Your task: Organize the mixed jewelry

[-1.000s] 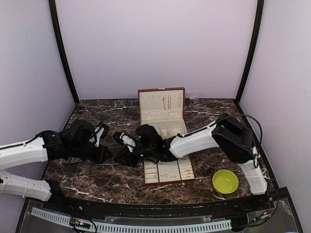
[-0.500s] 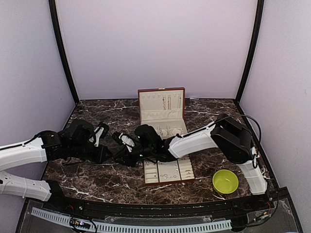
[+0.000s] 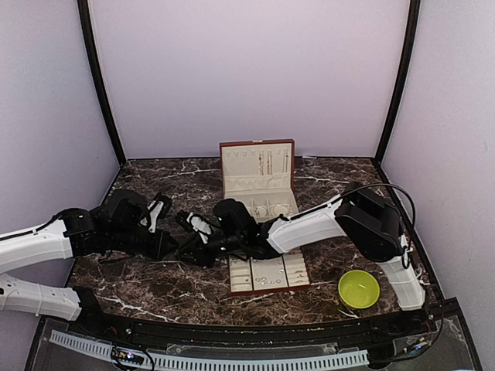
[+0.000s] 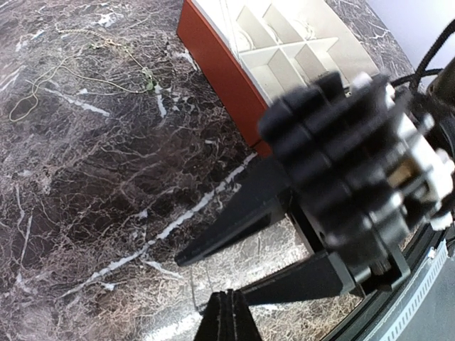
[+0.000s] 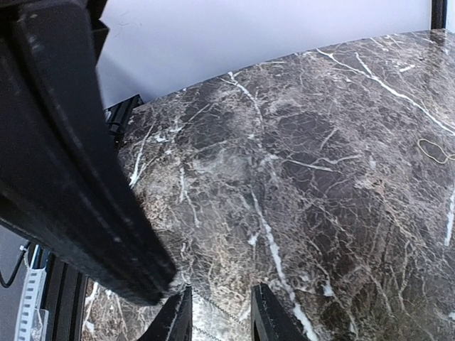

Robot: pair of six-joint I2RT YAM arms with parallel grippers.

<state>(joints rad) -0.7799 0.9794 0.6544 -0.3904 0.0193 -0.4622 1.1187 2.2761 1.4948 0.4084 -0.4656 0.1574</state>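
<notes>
My left gripper (image 3: pixel 172 249) and right gripper (image 3: pixel 186 246) meet tip to tip above the dark marble, left of the compartment tray (image 3: pixel 232 284). In the left wrist view the left gripper (image 4: pixel 227 298) is shut, with the right gripper's two black fingers (image 4: pixel 220 238) spread just beyond it. A thin silvery chain (image 5: pixel 224 321) runs from the left gripper's tip across the gap of my right gripper (image 5: pixel 222 291), whose jaws stand apart around it without pinching. More thin chain (image 4: pixel 64 74) lies in loose loops on the marble, and one loop (image 5: pixel 431 149) shows in the right wrist view.
The reddish-brown box (image 3: pixel 257 145) stands open behind the tray, its cream lid upright. A yellow-green bowl (image 3: pixel 358 288) sits at the front right. The tray's reddish wall (image 4: pixel 220 78) is close beside the grippers. The table's front rail (image 3: pixel 232 357) runs along the near edge.
The right gripper has crept slightly to the left. Both grippers' jaws look unchanged.
</notes>
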